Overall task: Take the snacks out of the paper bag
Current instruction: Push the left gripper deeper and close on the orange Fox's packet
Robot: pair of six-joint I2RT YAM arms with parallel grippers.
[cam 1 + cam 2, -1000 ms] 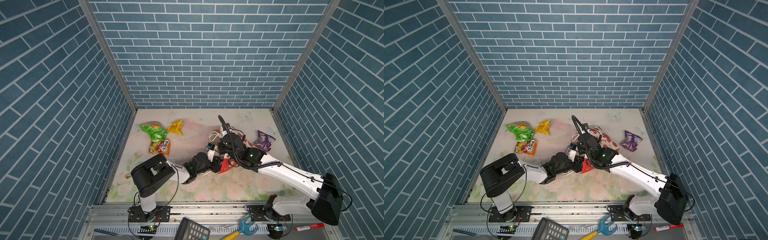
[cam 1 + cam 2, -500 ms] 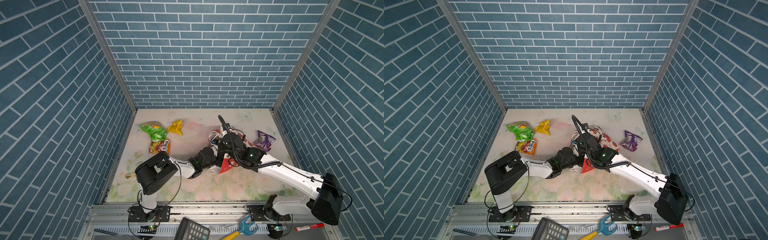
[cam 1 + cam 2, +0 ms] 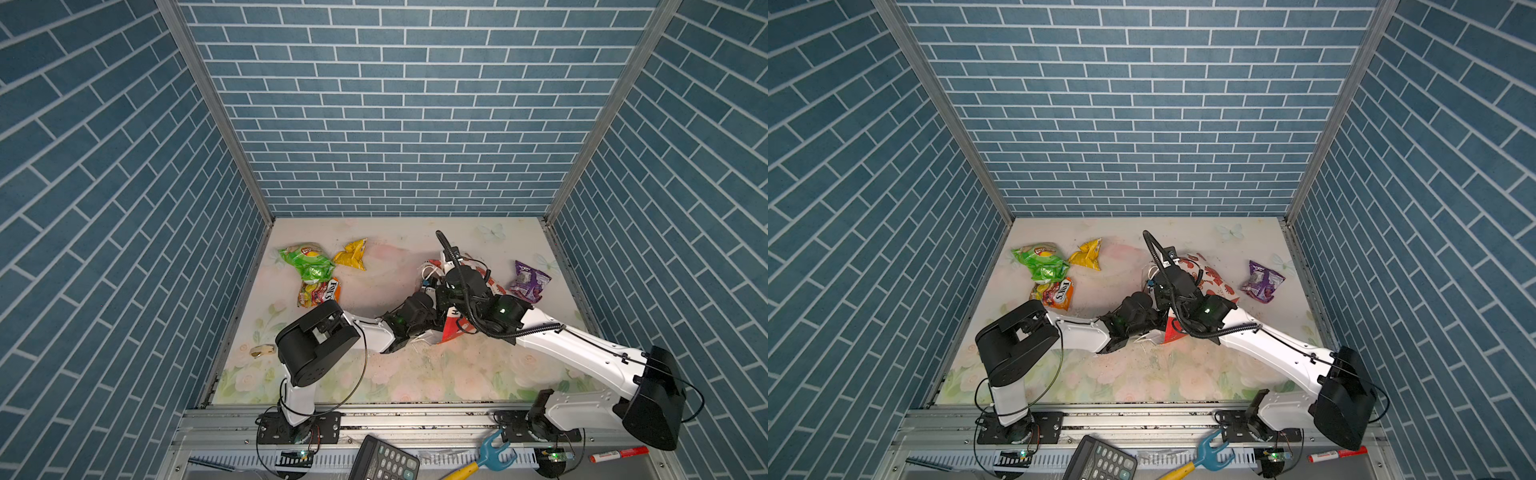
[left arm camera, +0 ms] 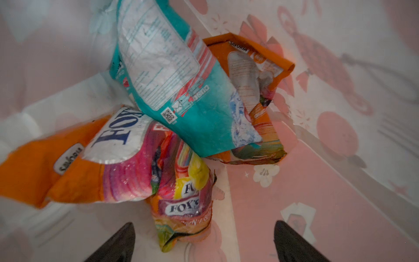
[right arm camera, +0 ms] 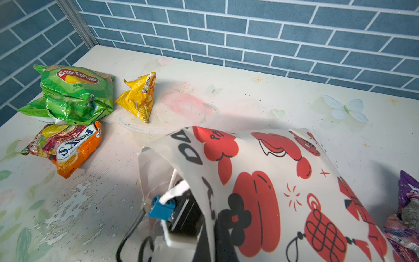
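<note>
**A:** Where are the snacks?

**B:** A teal packet (image 4: 181,90) and orange candy packets (image 4: 68,163) lie inside the paper bag (image 5: 260,181). The left gripper (image 4: 204,226) reaches in, jaws spread and empty. The right gripper (image 5: 212,236) is clenched, seemingly pinching the bag's upper edge.

**A:** How will they handle?

**B:** Probably light, crinkly and slippery. Pinch a sealed edge.

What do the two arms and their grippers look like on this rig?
Both arms have white link shells and bulky black joint housings: left arm, right arm. A ribbed black cable loops along the right arm, and a small green light glows on its wrist. The left gripper shows two dark tapered fingers.
</note>
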